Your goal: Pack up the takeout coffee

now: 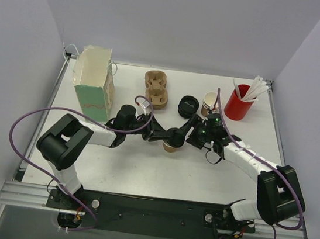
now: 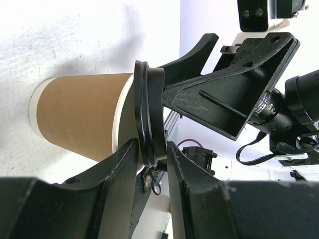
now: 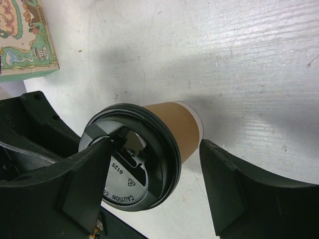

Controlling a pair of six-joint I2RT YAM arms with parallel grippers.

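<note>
Top external view: the takeout coffee (image 1: 170, 147), a small brown kraft-paper cup with a round black plastic lid, stands mid-way across the white table (image 1: 141, 170), between the tips of both arms.
Left gripper (image 2: 151, 152): jaws part open, straddling the lid's rim, one finger under it beside the cup wall, one over it.
Right gripper (image 3: 154, 143): jaws apart, straddling the cup; one finger lies over the lid, the other stands off the wall.
Likely destinations: brown moulded-pulp cup carrier (image 1: 156, 89); tall mint-printed paper bag (image 1: 94, 84); both well apart from the cup.
Risk, lid: a lift by the rim alone could pop the lid off.
Risk, tipping: a sideways pull at the top could topple the cup.
Risk, clash: both grippers crowd the lid; the right jaws, closing, could strike a left finger.
Risk, crush: a hard squeeze could buckle the paper wall.
</note>
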